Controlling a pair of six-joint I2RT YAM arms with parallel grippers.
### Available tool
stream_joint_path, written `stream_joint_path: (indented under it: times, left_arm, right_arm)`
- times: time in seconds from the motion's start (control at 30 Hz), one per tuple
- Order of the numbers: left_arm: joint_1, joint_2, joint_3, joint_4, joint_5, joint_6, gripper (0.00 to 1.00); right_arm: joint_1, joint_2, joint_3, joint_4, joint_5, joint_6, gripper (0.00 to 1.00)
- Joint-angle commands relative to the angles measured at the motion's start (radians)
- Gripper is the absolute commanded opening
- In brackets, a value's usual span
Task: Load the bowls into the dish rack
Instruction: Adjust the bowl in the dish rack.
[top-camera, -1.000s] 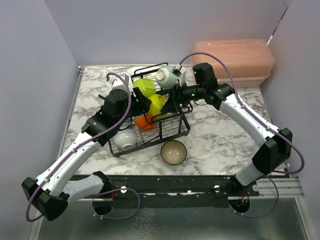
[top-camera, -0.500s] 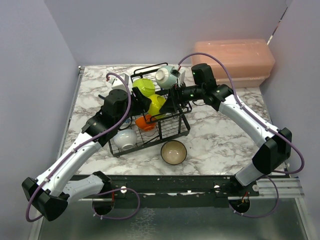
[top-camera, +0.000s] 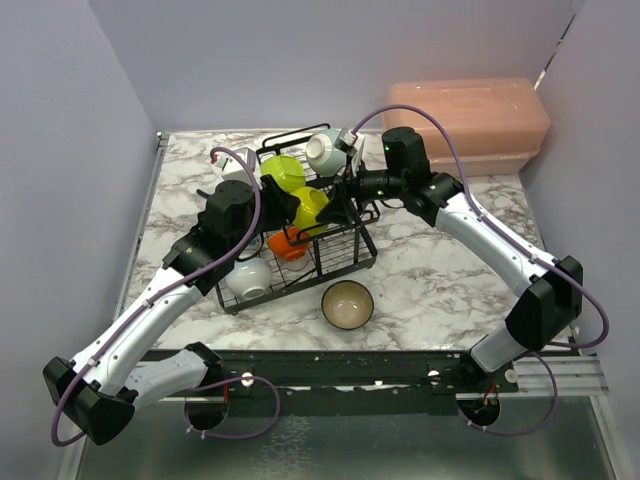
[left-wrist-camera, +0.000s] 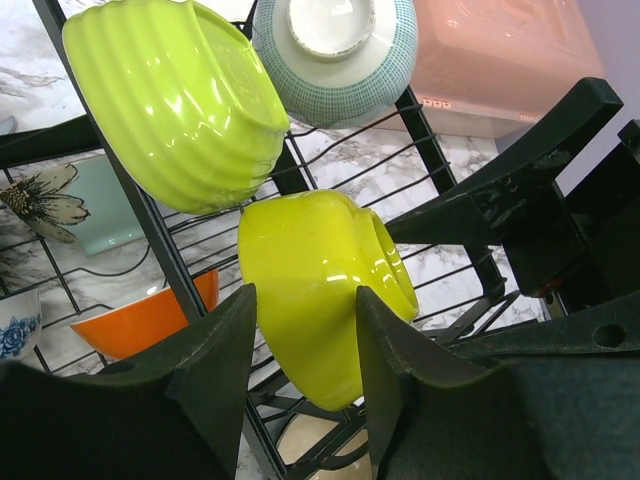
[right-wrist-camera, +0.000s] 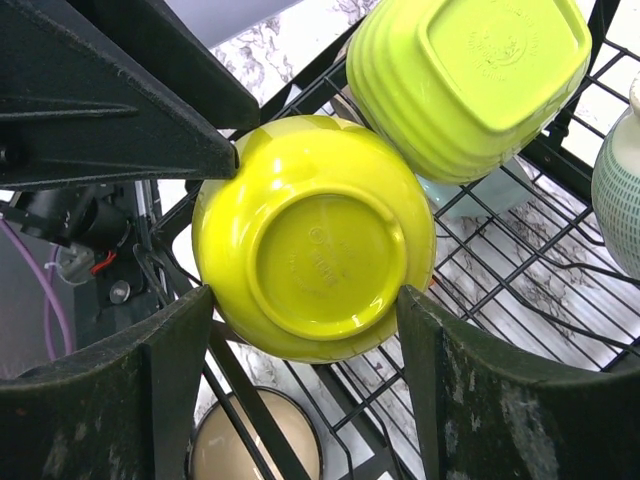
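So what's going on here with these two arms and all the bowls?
A robot is filling the black dish rack. Its left tool and right tool both straddle one yellow bowl tipped on its side in the rack; whether either grips it firmly is unclear. One beige bowl sits on the table, outside the rack.

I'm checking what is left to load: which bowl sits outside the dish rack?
The beige bowl, upright on the marble table in front of the dish rack; the others visible are in it.

The left tool (left-wrist-camera: 305, 298) hides little of the orange bowl (left-wrist-camera: 140, 322) in its wrist view.
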Motion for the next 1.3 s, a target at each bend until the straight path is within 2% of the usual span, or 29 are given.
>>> stream_joint_path:
  times: [0.0,0.17,0.3,0.47,0.6,0.77,0.97,1.03,1.1,1.27]
  left_arm:
    - [-0.003,0.014,-0.030,-0.082,0.012,0.030,0.44]
    - [-0.003,-0.013,-0.024,-0.081,-0.006,0.054,0.54]
    - [-0.003,-0.055,-0.005,-0.080,-0.041,0.115,0.66]
    - [-0.002,-0.093,0.035,-0.065,-0.035,0.187,0.71]
    - [-0.003,-0.108,0.048,-0.021,0.057,0.222,0.72]
    - [-0.005,-0.091,0.052,0.061,0.277,0.246,0.70]
    - [-0.044,-0.056,0.062,0.129,0.425,0.290,0.67]
    - [-0.087,-0.050,0.062,0.134,0.416,0.334,0.67]
    - [-0.134,-0.049,0.063,0.129,0.346,0.367,0.68]
    - [-0.140,-0.046,0.074,0.111,0.156,0.301,0.71]
  right_arm:
    - [0.039,0.022,-0.032,0.123,-0.080,0.027,0.72]
    - [0.039,-0.005,-0.044,0.130,-0.006,0.040,0.76]
    - [0.038,-0.075,-0.071,0.180,0.071,0.097,0.82]
    - [0.037,-0.120,-0.062,0.192,0.114,0.147,0.85]
    - [0.036,-0.140,-0.058,0.176,0.129,0.184,0.86]
    - [0.012,-0.171,-0.065,0.148,0.134,0.233,0.86]
    - [-0.088,-0.236,-0.122,0.135,0.066,0.313,0.85]
    - [-0.138,-0.267,-0.165,0.164,0.000,0.349,0.85]
    - [-0.160,-0.274,-0.178,0.158,-0.024,0.354,0.84]
    - [-0.161,-0.222,-0.133,0.076,-0.093,0.316,0.83]
